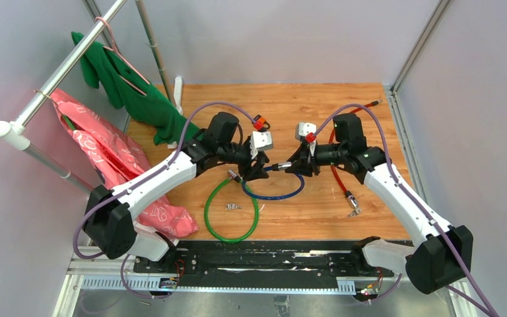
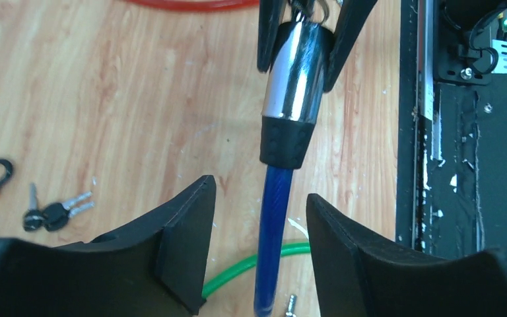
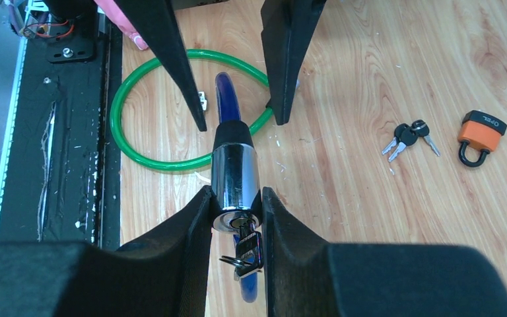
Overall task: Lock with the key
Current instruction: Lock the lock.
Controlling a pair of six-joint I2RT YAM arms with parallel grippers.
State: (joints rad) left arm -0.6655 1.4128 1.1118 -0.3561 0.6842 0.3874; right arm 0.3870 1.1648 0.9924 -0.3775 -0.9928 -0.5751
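Key-turn step, by my read: right gripper (image 3: pixel 236 196) is clenched on the chrome barrel (image 3: pixel 234 173) of the blue cable lock (image 1: pixel 274 195), w/ the key (image 3: pixel 247 246) sticking out of the barrel's rear end, btw the right fingers. Left gripper (image 2: pixel 259 191) is released, jaws spread either side of the blue cable just past the barrel's black collar, not touching. Next move prob. calls for left to close there and brace the barrel so right can let go, re-pinch the key head and twist; can't tell if the pin end is seated in the barrel yet.
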